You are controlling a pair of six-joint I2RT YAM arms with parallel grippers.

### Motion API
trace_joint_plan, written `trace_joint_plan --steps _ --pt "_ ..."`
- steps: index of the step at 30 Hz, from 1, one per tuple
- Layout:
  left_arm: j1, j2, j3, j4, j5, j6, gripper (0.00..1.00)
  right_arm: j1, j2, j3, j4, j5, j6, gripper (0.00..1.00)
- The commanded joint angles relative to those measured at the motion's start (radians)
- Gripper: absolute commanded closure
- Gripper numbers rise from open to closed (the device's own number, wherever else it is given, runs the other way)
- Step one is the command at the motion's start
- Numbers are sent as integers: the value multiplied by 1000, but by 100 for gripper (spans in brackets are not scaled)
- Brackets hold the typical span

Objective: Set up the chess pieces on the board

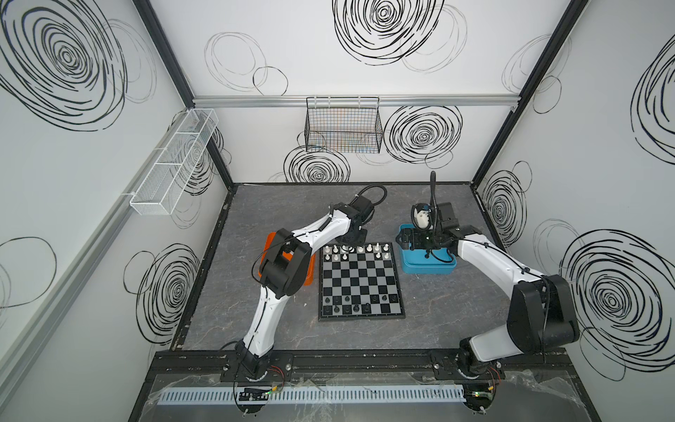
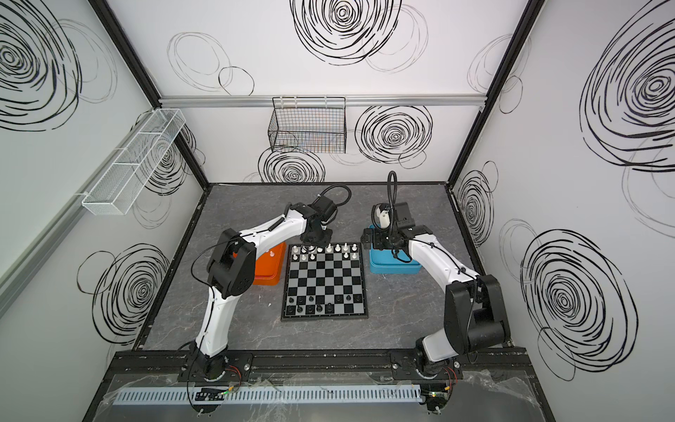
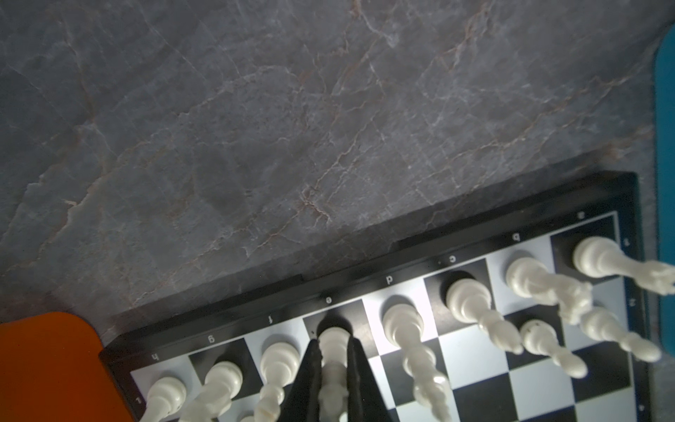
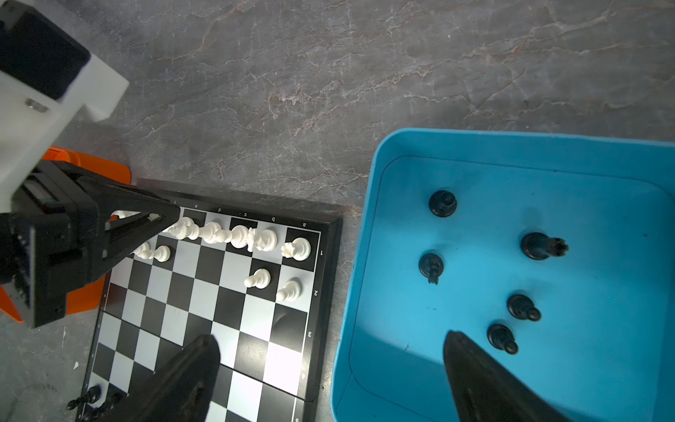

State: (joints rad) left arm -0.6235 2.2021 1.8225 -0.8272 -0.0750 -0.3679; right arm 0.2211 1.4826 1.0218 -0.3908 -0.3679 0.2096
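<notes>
Closest to you, a slotted pale cable duct (image 1: 310, 396) runs along the front edge, and behind it a black rail (image 1: 365, 361) carries both arm bases. Your desk (image 1: 285, 336) is grey and marbled, boxed in by white walls scrawled with black swirls; a black wire basket (image 1: 343, 126) hangs on the back wall and a white mesh basket (image 1: 171, 164) on the left wall. Mid-desk lies the board (image 1: 359, 281), with the orange tray (image 1: 310, 274) just beside its left edge and the blue tray (image 1: 427, 265) near its right. White chess pieces (image 1: 359, 250) stand in the far two rows, black chess pieces (image 1: 356, 303) in the near two, and five more black pieces (image 4: 524, 307) sit in the blue tray. Your left tool (image 3: 333, 350) is pressed together on a tall white piece (image 3: 333, 332), upright, its base at the dark e square of the far edge row; whether it touches down you cannot tell. Your right tool (image 4: 330, 336) stands spread wide and holds nothing, one finger over the board's edge, one over the blue tray
</notes>
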Motion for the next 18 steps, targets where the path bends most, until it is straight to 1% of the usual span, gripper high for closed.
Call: trace_joint_plan --steps 1,18 --pt "3 -45 -20 22 -23 -17 90 -3 7 -6 10 -5 -4 0" --pt "4 -78 -44 65 -15 -39 90 -3 6 -9 14 -6 -3 0"
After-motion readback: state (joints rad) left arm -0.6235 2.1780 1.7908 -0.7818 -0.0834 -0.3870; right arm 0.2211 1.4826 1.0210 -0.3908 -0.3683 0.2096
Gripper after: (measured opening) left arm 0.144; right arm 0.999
